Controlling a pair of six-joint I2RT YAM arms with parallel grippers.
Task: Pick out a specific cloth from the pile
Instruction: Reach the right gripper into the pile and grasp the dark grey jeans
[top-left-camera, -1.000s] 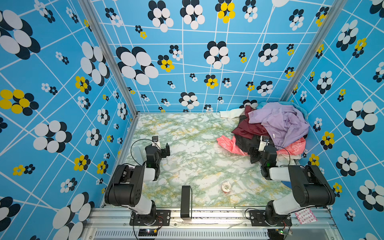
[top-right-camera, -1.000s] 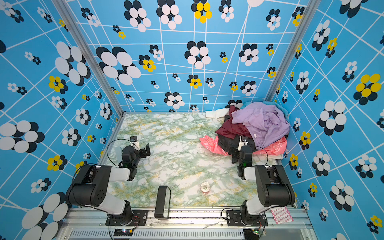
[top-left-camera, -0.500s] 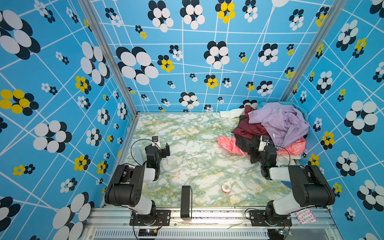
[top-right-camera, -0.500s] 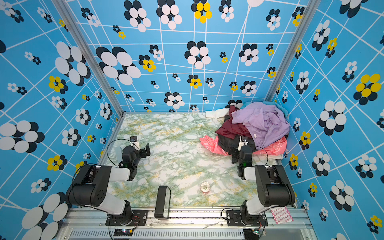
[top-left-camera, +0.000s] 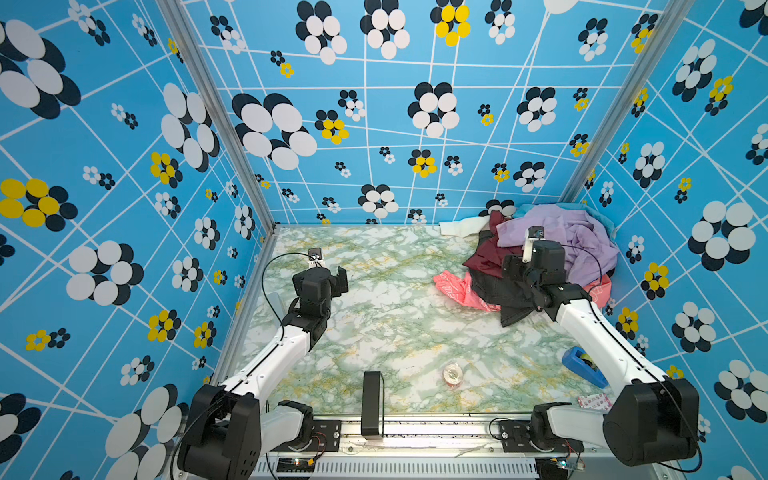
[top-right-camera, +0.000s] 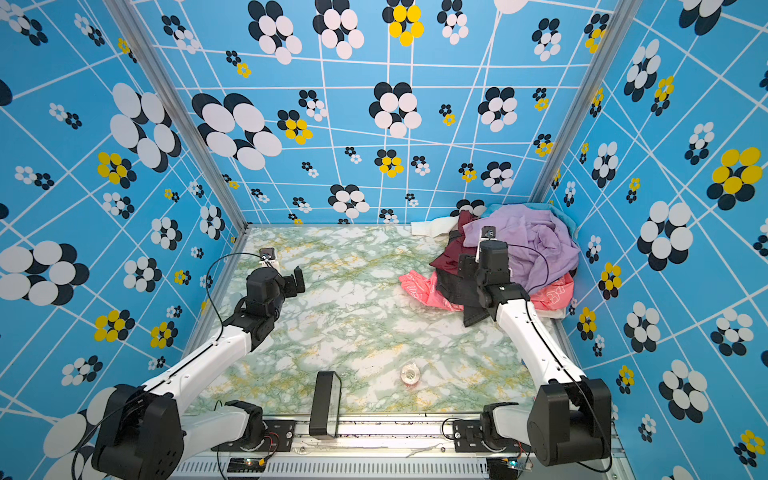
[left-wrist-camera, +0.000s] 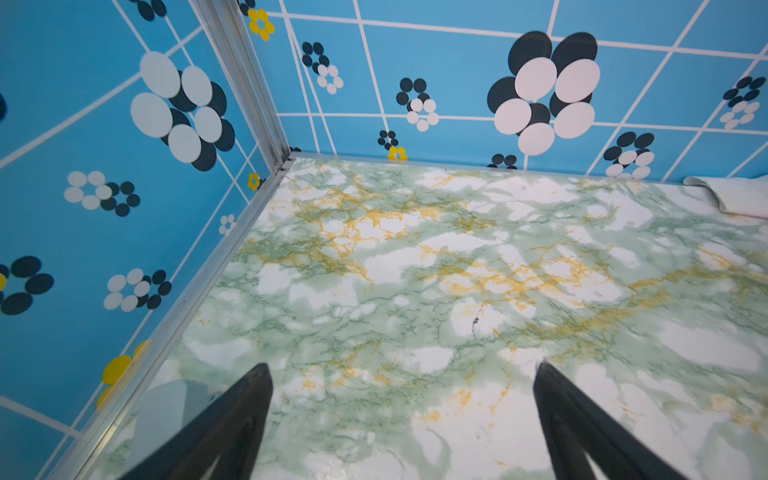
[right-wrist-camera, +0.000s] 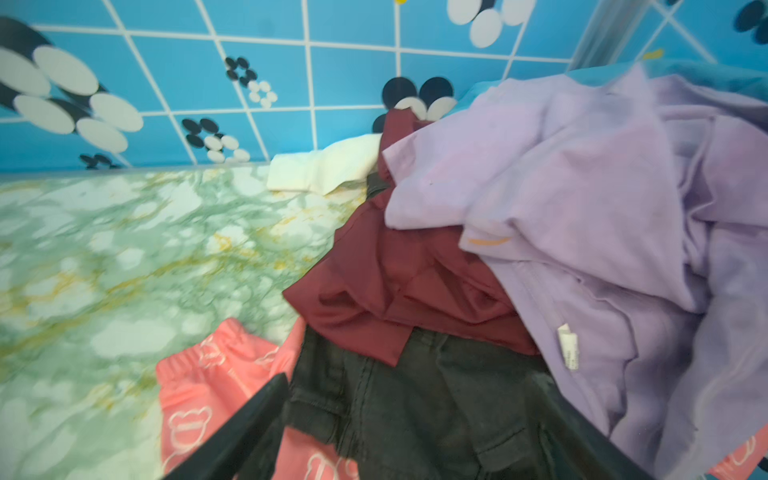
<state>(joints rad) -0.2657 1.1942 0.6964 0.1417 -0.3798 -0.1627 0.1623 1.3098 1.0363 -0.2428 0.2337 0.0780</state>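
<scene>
The cloth (right-wrist-camera: 415, 407), a pair of dark charcoal jeans with seams and a pocket flap, lies at the near edge of the pile (top-left-camera: 557, 249) in the back right corner. It shows under a maroon garment (right-wrist-camera: 399, 291) and a lilac shirt (right-wrist-camera: 582, 199), on top of coral-pink printed fabric (right-wrist-camera: 199, 382). Both top views show the jeans (top-left-camera: 490, 291) (top-right-camera: 455, 289). My right gripper (right-wrist-camera: 415, 419) (top-left-camera: 509, 270) (top-right-camera: 465, 268) hovers above the jeans, open, one finger at each side of the denim. My left gripper (left-wrist-camera: 403, 374) (top-left-camera: 343, 280) (top-right-camera: 300, 282) stands open over bare marble tabletop.
A white cloth (top-left-camera: 457, 226) lies against the back wall. A small tape roll (top-left-camera: 452, 372), a blue tape dispenser (top-left-camera: 584, 365), a printed packet (top-left-camera: 594, 401) and a black upright block (top-left-camera: 371, 401) sit near the front edge. Patterned blue walls close in three sides.
Both arms have unfolded and reached farther back. The right gripper has moved farther back over the pile, above the jeans. The garments lie as before.
</scene>
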